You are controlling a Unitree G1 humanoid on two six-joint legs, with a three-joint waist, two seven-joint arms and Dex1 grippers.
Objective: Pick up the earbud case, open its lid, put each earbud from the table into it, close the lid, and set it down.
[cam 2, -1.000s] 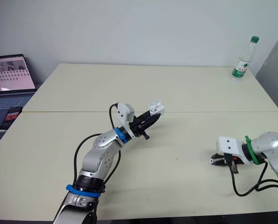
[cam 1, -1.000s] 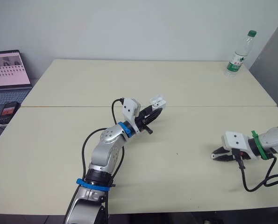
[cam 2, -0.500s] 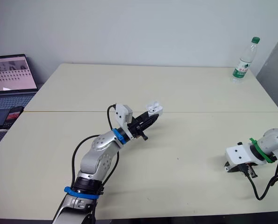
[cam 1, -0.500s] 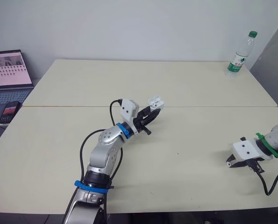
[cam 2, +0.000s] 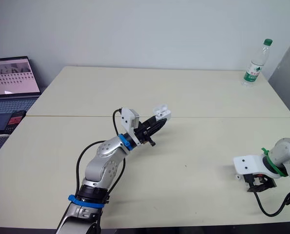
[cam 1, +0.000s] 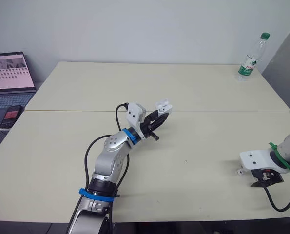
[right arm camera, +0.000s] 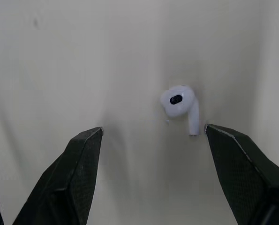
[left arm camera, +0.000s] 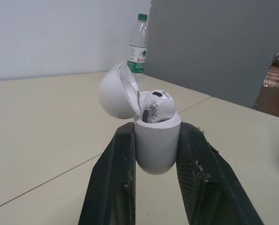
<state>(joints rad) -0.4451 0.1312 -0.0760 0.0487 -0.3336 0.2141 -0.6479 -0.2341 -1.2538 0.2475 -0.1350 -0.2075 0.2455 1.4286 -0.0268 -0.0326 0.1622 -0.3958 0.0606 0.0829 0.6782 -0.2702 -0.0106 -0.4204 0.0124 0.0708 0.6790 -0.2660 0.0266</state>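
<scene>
Earbud (right arm camera: 179, 105) lies on table (right arm camera: 59, 56) between spread fingers of right gripper (right arm camera: 153, 131); off-centre, it may skid aside on closing; left gripper (cam 1: 160, 116) clamps open-lidded earbud case (left arm camera: 156, 140)

Open table (cam 1: 183, 83) around earbud (right arm camera: 179, 105); bottle (cam 1: 252, 54) far-off.

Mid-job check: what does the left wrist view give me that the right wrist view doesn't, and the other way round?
Left wrist view: the left gripper clamped on the earbud case, its lid open, a seated earbud inside, and a water bottle standing far back on the table.
Right wrist view: the right gripper open above a loose earbud, which lies flat on the surface just ahead of the fingers, touching neither.
Shared: the pale table.
</scene>
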